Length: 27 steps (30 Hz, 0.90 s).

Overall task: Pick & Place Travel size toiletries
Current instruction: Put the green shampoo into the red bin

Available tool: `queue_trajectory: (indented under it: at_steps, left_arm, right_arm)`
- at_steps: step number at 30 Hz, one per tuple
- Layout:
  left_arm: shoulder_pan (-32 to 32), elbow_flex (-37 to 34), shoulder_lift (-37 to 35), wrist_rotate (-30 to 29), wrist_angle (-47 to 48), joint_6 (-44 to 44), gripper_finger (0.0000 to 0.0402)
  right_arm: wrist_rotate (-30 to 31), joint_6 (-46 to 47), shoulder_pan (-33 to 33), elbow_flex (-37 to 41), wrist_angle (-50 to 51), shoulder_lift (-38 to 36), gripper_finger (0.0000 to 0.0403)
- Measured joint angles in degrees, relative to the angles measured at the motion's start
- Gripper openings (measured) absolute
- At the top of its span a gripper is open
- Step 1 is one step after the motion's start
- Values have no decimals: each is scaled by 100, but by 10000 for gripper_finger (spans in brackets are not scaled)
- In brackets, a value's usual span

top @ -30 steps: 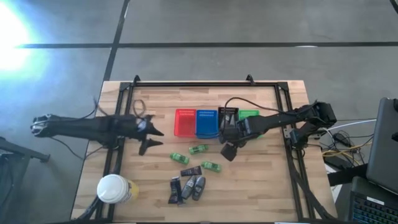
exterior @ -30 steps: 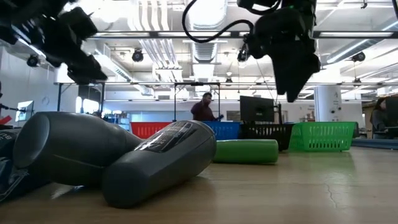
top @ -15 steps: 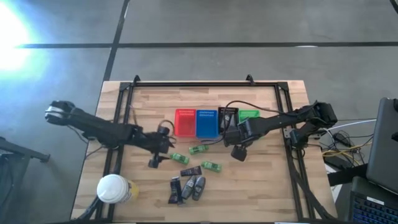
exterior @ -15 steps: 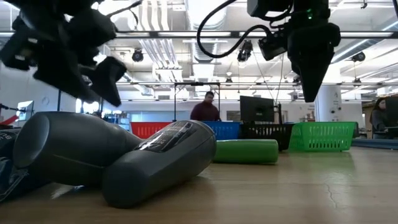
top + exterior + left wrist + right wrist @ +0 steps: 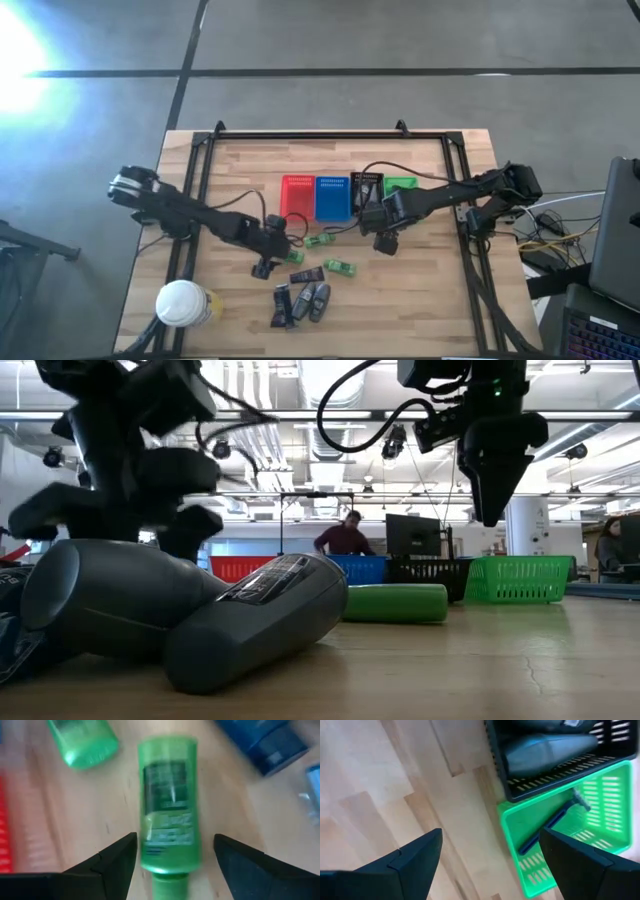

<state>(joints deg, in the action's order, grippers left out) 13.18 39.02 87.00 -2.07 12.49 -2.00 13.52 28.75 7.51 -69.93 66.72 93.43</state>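
Observation:
My left gripper point(image 5: 278, 256) is open low over the table's middle. Its fingers stand on either side of a bright green packet point(image 5: 167, 810) without touching it. The packet lies flat on the wood and also shows in the high view point(image 5: 291, 256). Two more green packets point(image 5: 319, 240) point(image 5: 340, 267), dark tubes point(image 5: 306, 275) and grey oval pieces point(image 5: 313, 298) lie nearby. My right gripper point(image 5: 385, 240) hangs open and empty in front of the black basket point(image 5: 366, 187) and the green basket point(image 5: 400, 185). A grey piece point(image 5: 550, 747) lies in the black basket. A thin dark stick point(image 5: 550, 827) lies in the green one.
A red basket point(image 5: 297, 197) and a blue basket point(image 5: 332, 197) stand in the row left of the black one. A white-lidded yellowish jar point(image 5: 183, 303) stands at the near left. A black frame point(image 5: 310, 133) runs round the table. A person point(image 5: 345, 540) stands in the room behind.
My left gripper has swung from the table's left toward its middle and near edge and come down over the green packet, fingers open. My right gripper has shifted a little toward the right edge and now points more steeply down.

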Motion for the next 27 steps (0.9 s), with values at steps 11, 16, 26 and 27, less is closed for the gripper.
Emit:
queue_trajectory:
  at_steps: [11, 16, 26, 27]
  left_arm:
    - [-37, 281, 47, -5, 63, 700, 166]
    - [-34, 390, -161, -186, 424, 1846, 159]
    - [-622, 507, -1704, -2678, 462, 6399, 159]
    - [-834, 474, -1701, -2664, 478, 6601, 159]
  right_arm:
    - [50, -46, -2, 57, 37, -11, 293]
    - [425, -4, -2, 152, 42, -294, 267]
    - [518, 1602, -242, 627, 3, -1541, 237]
    - [519, 1741, -280, 704, -21, -1622, 237]
